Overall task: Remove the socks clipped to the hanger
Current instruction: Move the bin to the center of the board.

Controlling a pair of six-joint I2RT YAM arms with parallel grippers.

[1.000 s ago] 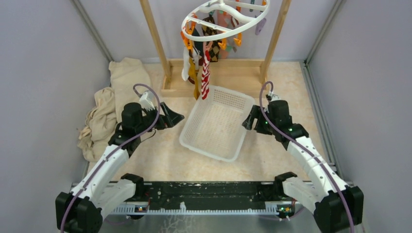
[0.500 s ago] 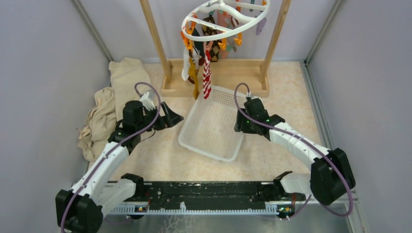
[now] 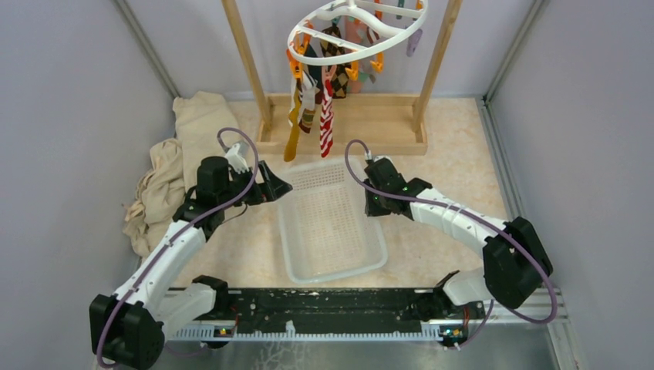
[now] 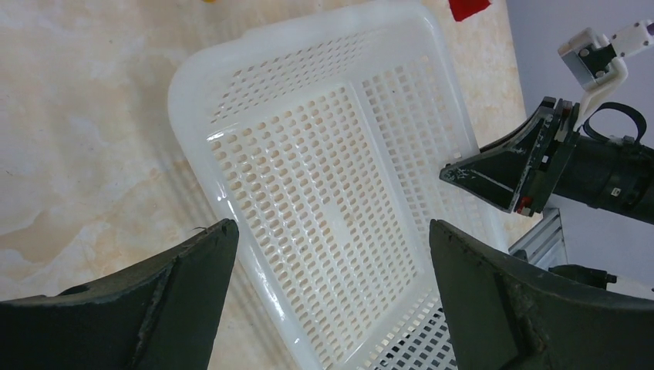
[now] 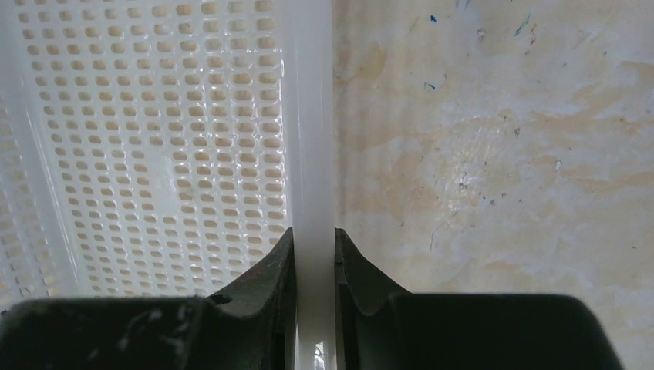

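Observation:
The hanger [image 3: 348,59], a white ring with orange clips, hangs at the top centre with the socks below it, among them a red-white striped one [image 3: 326,123] and a mustard one [image 3: 292,137]. Under them lies a white perforated basket [image 3: 328,223]. My right gripper [image 3: 372,202] is shut on the basket's right rim; in the right wrist view the rim [image 5: 308,116] runs between the fingers of that gripper [image 5: 315,235]. My left gripper [image 3: 278,183] stands open beside the basket's far left corner, nothing between its fingers. In the left wrist view this gripper [image 4: 332,225] looks over the basket [image 4: 308,177].
A wooden frame [image 3: 247,69] with a flat base [image 3: 347,142] carries the hanger. A heap of beige cloth [image 3: 177,162] lies at the left wall. Grey walls close both sides. The right gripper's tip [image 4: 463,171] shows in the left wrist view.
The right arm swung left and its jaws closed on the basket's rim. The basket slid and turned toward the left and near side. The hanging socks swung left. The left arm barely moved.

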